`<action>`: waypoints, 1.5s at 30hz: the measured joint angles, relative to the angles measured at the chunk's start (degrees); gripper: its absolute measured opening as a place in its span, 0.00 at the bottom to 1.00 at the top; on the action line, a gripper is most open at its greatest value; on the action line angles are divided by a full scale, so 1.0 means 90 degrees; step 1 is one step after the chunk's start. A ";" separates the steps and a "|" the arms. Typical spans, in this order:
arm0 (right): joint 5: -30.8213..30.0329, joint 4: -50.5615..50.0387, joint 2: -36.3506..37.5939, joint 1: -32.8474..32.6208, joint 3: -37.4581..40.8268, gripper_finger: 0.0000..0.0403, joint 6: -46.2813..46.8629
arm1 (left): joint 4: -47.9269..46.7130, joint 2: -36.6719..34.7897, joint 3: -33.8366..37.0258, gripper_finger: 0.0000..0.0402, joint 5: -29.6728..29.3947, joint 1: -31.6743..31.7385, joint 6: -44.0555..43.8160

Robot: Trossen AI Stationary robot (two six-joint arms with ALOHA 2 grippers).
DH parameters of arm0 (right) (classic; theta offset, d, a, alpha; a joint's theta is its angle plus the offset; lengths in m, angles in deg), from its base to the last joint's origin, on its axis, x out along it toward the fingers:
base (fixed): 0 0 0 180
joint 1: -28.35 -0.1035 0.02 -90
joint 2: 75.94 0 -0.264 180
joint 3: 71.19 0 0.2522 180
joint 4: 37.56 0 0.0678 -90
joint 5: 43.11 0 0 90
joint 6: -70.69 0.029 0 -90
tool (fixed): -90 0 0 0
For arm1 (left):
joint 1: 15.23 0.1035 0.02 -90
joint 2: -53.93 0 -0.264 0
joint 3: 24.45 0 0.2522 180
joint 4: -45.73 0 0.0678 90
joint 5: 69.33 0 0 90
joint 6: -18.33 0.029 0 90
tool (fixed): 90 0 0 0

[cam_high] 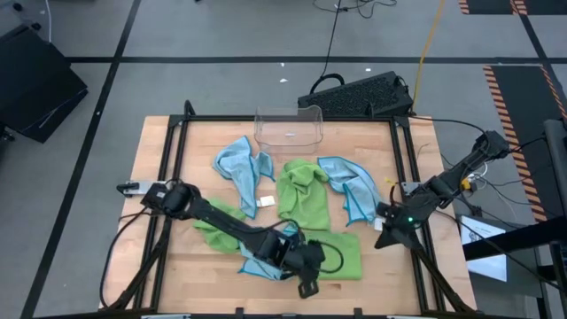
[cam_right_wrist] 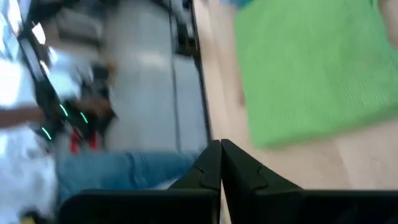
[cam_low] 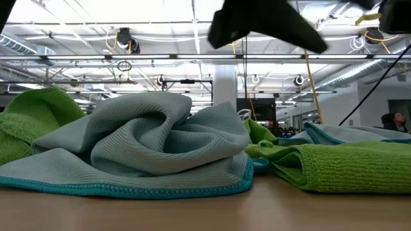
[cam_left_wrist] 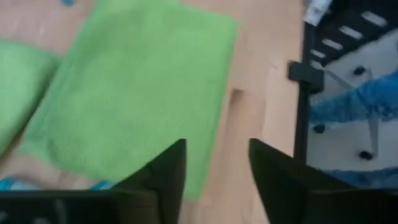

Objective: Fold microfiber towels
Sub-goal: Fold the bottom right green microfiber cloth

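Left gripper (cam_high: 307,285) hung with fingers parted, empty, over the folded green towel (cam_high: 341,252) near the front edge. Right gripper (cam_high: 383,237) sat pinched closed at the right rail; crumpled blue towel (cam_low: 148,147) and clear bin (cam_high: 289,126) lay behind.

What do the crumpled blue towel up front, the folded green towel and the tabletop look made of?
Blue towel: soft, fine-ribbed cloth, probably microfiber, with teal stitched edging. Folded green towel: nubby looped pile, likely microfiber terry. Tabletop: pale wood, seemingly smooth butcher-block planks.

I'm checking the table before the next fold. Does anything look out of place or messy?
Only one lime green towel lies flat and folded near the front edge. The others are still crumpled: two light blue towels and a green one mid-table, plus a blue one bunched beside the left hand and another green one partly under the left arm. Nothing looks damaged.
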 joint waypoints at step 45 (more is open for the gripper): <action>-0.1118 0.1969 -0.3512 -0.1169 -0.0845 0.03 0.1781 | 0.1256 0.0029 0.1014 0.67 -0.0974 -0.0515 0.0717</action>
